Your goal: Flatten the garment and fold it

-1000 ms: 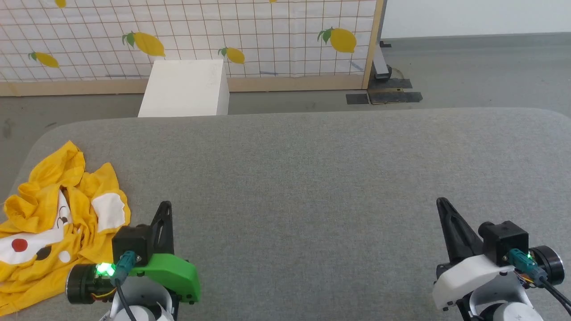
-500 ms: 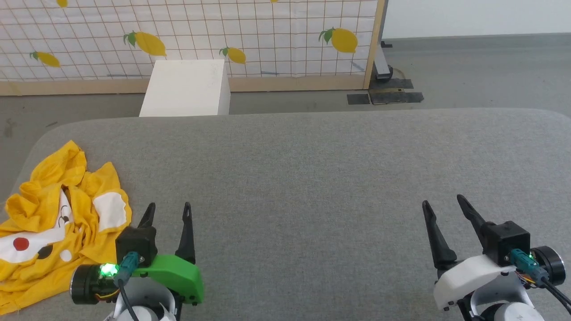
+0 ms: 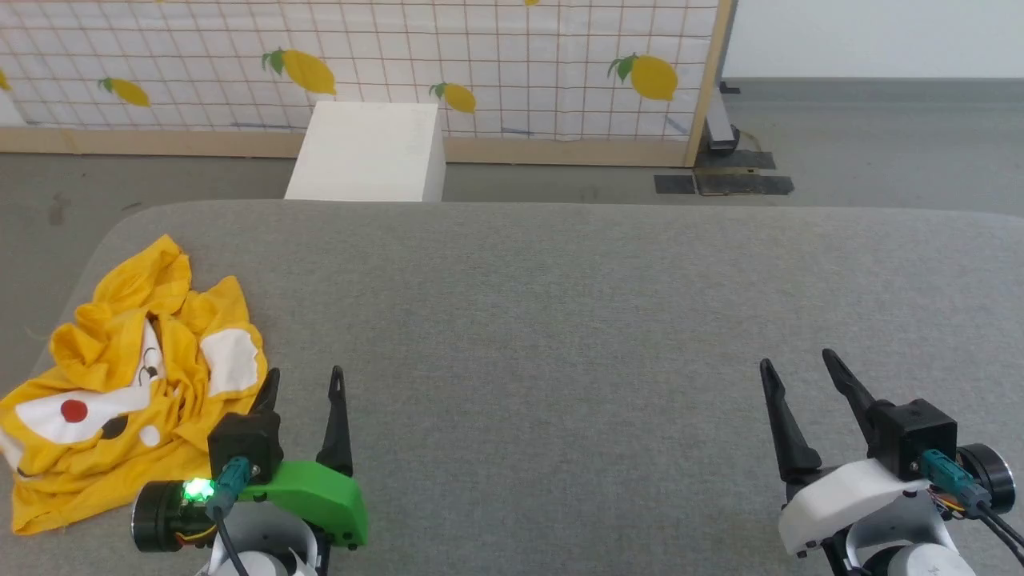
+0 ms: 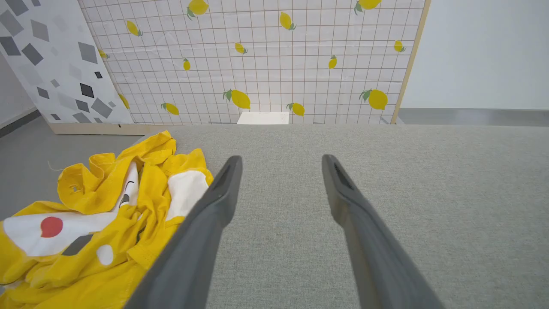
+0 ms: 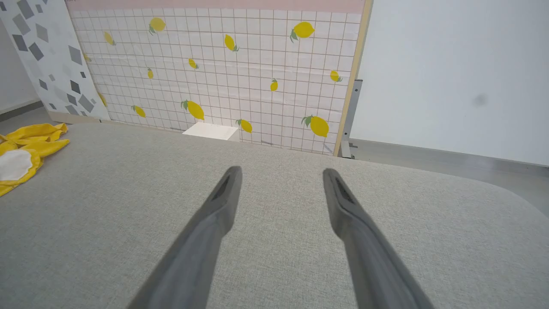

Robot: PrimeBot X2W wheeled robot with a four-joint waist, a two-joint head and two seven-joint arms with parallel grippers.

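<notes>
The yellow garment (image 3: 120, 384) lies crumpled at the near left end of the grey table (image 3: 560, 320), print side up with white patches, a red dot and black marks. In the left wrist view the garment (image 4: 98, 214) spreads left of my fingers. My left gripper (image 3: 304, 376) stands open just right of the cloth, its left finger beside the hem, nothing between the fingers. My right gripper (image 3: 796, 360) is open over bare table at the near right. The right wrist view catches the garment's edge (image 5: 25, 150) at far left.
A white box (image 3: 368, 152) stands on the floor behind the table's far edge. A lemon-print grid panel (image 3: 480, 56) with a wooden frame runs behind it. The table's left edge curves round close to the garment. Grey floor lies beyond.
Both grippers went from shut to open about a second ago. The head camera has since shifted, moving the whole picture rightward; the garment lies as before.
</notes>
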